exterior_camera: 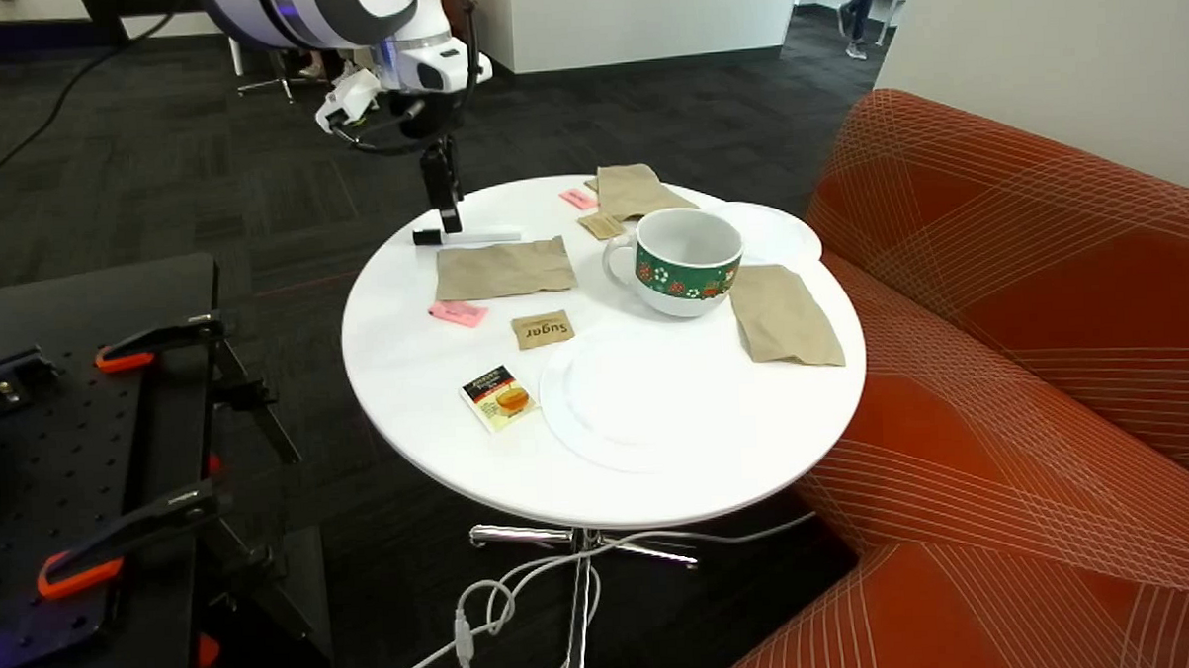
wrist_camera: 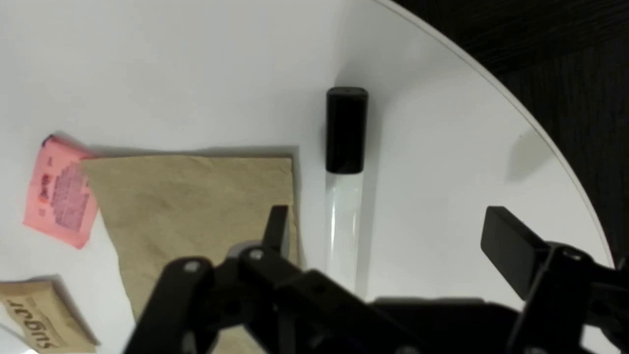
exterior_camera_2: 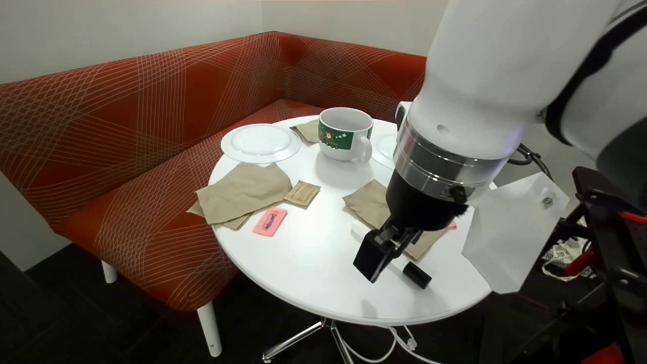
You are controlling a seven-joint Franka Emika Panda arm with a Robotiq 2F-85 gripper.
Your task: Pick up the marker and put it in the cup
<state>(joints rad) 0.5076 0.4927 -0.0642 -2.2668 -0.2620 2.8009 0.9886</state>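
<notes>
A slim, black-capped white marker [wrist_camera: 345, 191] lies on a round white tabletop [exterior_camera: 406, 326], just beside a brown paper napkin [wrist_camera: 191, 211]. In the wrist view, the black two-fingered end effector [wrist_camera: 388, 221] spreads its jaws wide, grasping nothing, and hides the marker's uncapped end; whether its fingertips reach tabletop height is hard to tell. Well apart from the marker, a squat, green-banded white mug [exterior_camera: 686, 269] stands partly in front of a round white plate [exterior_camera: 781, 234]. In an exterior view, the white robot arm [exterior_camera_2: 495, 86] leaves only a sliver of a pink paper packet [exterior_camera_2: 451, 225] showing.
</notes>
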